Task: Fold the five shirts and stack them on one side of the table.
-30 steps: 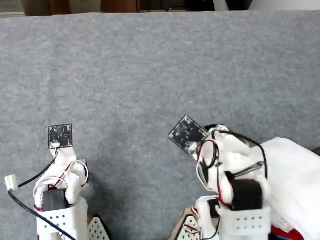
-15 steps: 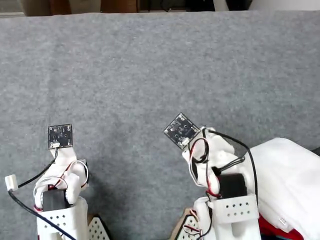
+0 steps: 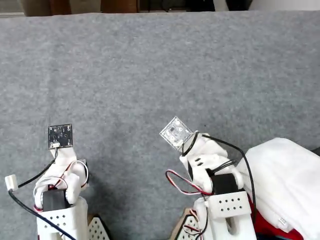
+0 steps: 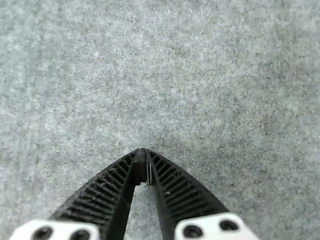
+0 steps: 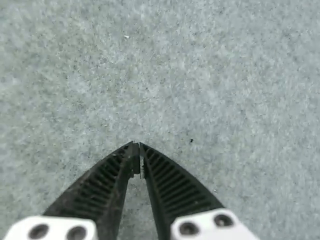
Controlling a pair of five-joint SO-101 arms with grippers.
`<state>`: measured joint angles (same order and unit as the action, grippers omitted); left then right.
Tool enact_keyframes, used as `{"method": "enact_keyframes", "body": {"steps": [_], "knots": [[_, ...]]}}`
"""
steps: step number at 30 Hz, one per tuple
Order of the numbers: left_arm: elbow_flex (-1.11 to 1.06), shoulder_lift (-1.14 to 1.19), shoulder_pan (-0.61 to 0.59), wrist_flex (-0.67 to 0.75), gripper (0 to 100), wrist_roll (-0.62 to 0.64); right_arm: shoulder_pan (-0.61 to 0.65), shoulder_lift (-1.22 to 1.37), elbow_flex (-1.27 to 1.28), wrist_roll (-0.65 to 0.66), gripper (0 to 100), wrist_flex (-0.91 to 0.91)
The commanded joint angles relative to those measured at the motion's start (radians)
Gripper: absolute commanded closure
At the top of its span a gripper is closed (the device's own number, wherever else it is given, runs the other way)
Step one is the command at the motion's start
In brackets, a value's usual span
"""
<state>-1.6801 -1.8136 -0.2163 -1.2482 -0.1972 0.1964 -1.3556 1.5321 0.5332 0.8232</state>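
Observation:
A pile of shirts lies at the table's near right corner, a white shirt on top and a strip of red shirt under it. My right arm stands just left of the pile, folded back over bare grey cloth. Its gripper is shut with nothing in it, the black ribbed fingers meeting at their tips. My left arm rests at the near left, and its gripper is also shut and holds nothing above the cloth.
A grey felt-like cloth covers the whole table. Beyond the table's far edge there are dark furniture shapes. The arm bases sit at the near edge.
My right arm has swung left, away from the white shirt pile, its wrist camera board moving left and down closer to the cloth. The left arm has kept still.

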Motion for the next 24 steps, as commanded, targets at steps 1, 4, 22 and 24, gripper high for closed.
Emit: {"method": "enact_keyframes", "body": {"steps": [1,4,22,24], "knots": [[-0.015,-0.002,0.009,-0.006,98,0.006,0.010,-0.012,0.039,-0.011,99.1,-0.049],[-0.015,-0.002,0.011,-0.006,98,0.006,0.008,-0.012,0.062,-0.011,99.1,-0.052],[-0.015,-0.004,0.011,-0.006,98,0.006,0.012,-0.013,0.170,-0.011,99.1,-0.137],[-0.015,-0.005,0.011,-0.003,98,0.006,0.010,-0.012,0.170,-0.011,99.1,-0.135]]}}
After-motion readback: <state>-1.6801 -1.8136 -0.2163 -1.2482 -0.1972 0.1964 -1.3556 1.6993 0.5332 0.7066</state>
